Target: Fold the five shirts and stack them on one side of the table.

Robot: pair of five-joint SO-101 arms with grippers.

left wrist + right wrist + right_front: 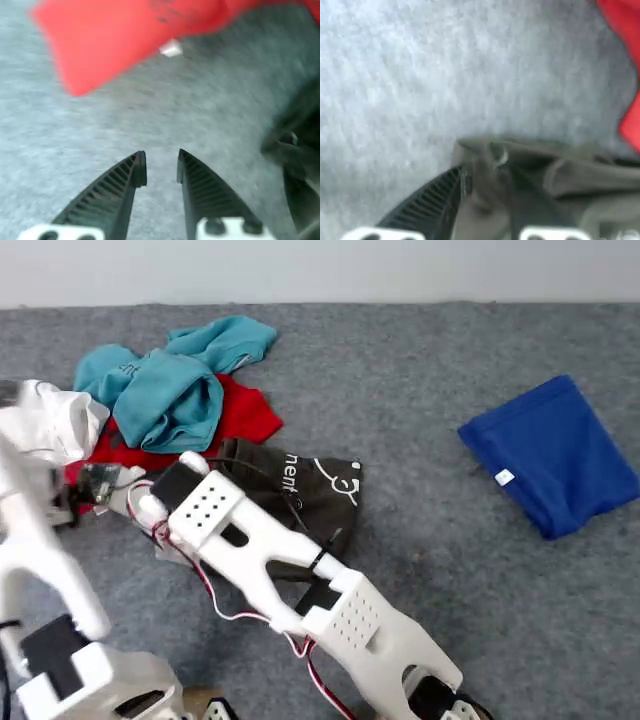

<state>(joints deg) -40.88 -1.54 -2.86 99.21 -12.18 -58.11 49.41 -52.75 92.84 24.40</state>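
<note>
Progress looks early: one blue shirt [550,455] lies folded at the right of the table [420,370], well apart from the rest. The other four sit in a heap at the far left. There, a teal shirt [175,380] lies on top of a red shirt [240,410], and a white shirt [50,420] is at the left edge. A dark shirt [310,485] lies crumpled on the near side of the heap.

The step in hand seems to be drawing the dark shirt out of the heap so that it can be spread. The right pincer [487,175] is down at that shirt's left edge, and bunched dark cloth fills the space between its jaws, which are opening around it. The left pincer [161,160] hangs low over bare table just beside, its jaws a narrow gap apart with nothing between them. The red shirt lies beyond it and the dark shirt to one side.

The next move probably calls for pulling the dark shirt toward the middle of the table, clear of the red one. The left pincer would then need a second corner, so that the cloth can be stretched flat before any fold. The right pincer's jaws are around a bunch rather than a clean hem, so the cloth may slip or drag unevenly.
</note>
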